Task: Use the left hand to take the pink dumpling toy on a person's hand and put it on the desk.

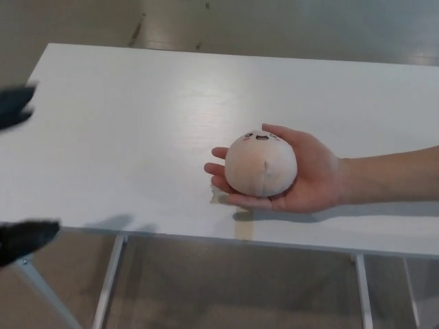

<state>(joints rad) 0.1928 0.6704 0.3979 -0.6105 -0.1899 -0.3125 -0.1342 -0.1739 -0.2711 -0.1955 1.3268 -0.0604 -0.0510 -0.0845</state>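
Note:
A round pale-pink dumpling toy (260,163) with a small face on top rests in a person's open palm (312,177), held just above the white desk (130,123) near its front edge. My left hand (17,171) comes in blurred at the far left edge, fingers apart: dark fingertips (15,106) show above and a thumb (27,236) below, with nothing between them. It is well to the left of the toy. My right hand does not show.
The person's bare forearm (391,179) reaches in from the right edge over the desk. A strip of tan tape (241,226) marks the desk's front edge under the toy. White desk legs (108,284) and grey floor lie below.

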